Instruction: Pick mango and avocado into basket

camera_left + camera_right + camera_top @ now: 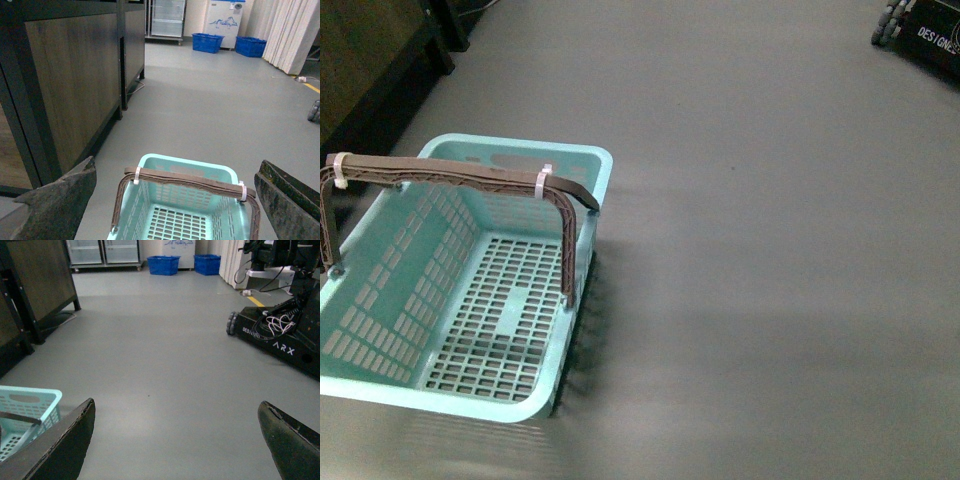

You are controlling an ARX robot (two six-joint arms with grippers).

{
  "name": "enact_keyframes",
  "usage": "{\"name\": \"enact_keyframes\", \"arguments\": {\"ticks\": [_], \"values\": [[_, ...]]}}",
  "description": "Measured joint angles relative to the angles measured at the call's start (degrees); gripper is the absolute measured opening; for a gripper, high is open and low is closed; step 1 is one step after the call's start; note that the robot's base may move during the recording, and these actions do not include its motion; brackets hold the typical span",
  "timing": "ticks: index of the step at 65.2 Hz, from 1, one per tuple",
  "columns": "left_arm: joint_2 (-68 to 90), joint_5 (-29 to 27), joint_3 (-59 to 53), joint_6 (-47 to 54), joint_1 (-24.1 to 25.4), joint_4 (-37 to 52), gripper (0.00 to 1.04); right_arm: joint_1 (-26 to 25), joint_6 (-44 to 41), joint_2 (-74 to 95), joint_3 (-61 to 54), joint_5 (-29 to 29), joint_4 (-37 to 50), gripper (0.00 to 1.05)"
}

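The turquoise basket (pixel 380 385) stands on the grey floor at the left of the front view, empty, its brown handles (pixel 460 178) raised and bound by white ties. My left gripper (pixel 177 172) hangs open above the basket (pixel 200 167), with nothing between its fingers (pixel 60 205). My right gripper (pixel 175 410) is open over bare floor, the basket's corner (pixel 42 396) showing beside it. The mango and the avocado are out of view. Neither arm shows in the front view.
A dark wooden cabinet (pixel 75 75) stands beside the basket. Blue crates (pixel 207 42) and a white freezer (pixel 222 20) stand by the far wall. Another ARX robot base (pixel 280 342) with cables is off to the right.
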Motion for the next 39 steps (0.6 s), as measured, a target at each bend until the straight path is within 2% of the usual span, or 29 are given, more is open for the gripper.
{"name": "enact_keyframes", "arguments": {"ticks": [34,37,39], "values": [[0.02,0.00,0.00,-0.04,0.00,-0.02,0.96,0.00,0.02,0.00,0.00,0.00,0.00,0.96],[3.50,3.19,2.91,-4.83,0.68,-7.76,0.96,0.00,0.02,0.00,0.00,0.04,0.00,0.96],[10.82,5.62,7.82,-11.85,1.66,-18.08,0.96,0.00,0.02,0.00,0.00,0.09,0.00,0.96]]}}
